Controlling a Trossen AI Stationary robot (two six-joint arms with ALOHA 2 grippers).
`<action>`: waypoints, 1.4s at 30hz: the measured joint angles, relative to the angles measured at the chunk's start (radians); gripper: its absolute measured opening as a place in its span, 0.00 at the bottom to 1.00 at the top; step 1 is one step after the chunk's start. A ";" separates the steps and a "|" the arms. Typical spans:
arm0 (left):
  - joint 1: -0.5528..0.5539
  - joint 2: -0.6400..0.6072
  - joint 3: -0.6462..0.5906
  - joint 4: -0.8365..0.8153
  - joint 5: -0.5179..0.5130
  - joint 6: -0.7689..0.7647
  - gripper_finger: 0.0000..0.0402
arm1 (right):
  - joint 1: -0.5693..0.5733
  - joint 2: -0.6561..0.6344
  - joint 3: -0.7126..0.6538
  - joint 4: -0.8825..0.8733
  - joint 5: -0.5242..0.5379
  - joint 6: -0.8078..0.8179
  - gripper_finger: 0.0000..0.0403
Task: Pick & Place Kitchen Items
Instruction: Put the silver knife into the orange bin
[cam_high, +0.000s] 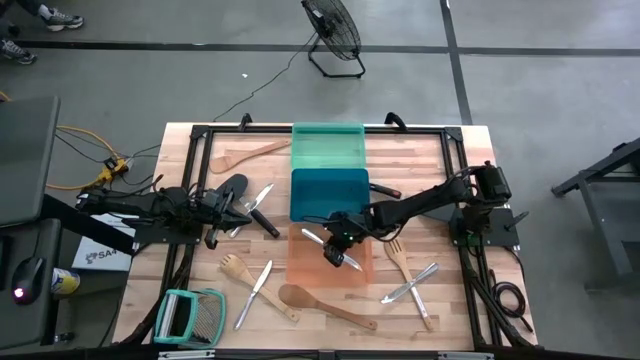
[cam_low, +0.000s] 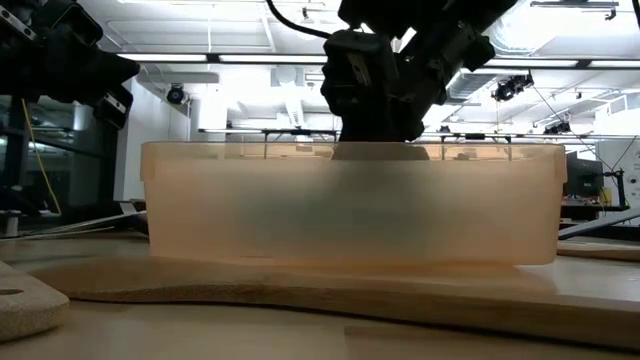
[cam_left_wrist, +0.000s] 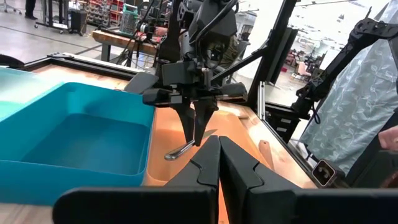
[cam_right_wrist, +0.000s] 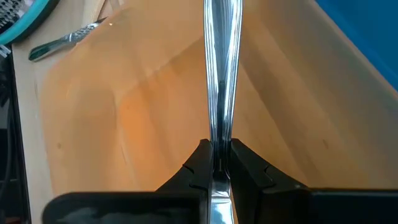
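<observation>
I've got three trays in a row down the table (cam_high: 440, 160) centre: green tray (cam_high: 327, 145) far, blue tray (cam_high: 329, 192) mid, orange tray (cam_high: 310, 262) near; R arm reaches in from the right, R gripper (cam_high: 341, 243) over the orange tray, fingers (cam_right_wrist: 244, 163) pinched tight on a silver knife (cam_right_wrist: 221, 74), knife held roughly level across that tray. L gripper (cam_high: 238, 208) waits at table left beside the black spatula (cam_high: 228, 190), fingers (cam_left_wrist: 211, 163) pressed together, nothing in them; other utensils lie loose on the wood: wooden spoon (cam_high: 318, 302), wooden fork (cam_high: 236, 270), silver knives (cam_high: 410, 284).
</observation>
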 joint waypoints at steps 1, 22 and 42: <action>0.000 0.000 0.000 0.000 0.000 0.000 0.00 | 0.000 0.000 0.000 -0.001 -0.001 0.000 0.06; 0.000 0.000 0.000 0.000 0.000 0.000 0.00 | 0.005 -0.023 -0.002 -0.009 -0.024 -0.052 0.16; 0.000 0.000 0.000 0.000 0.000 0.000 0.00 | 0.212 -0.373 -0.001 -0.548 0.027 -0.247 0.17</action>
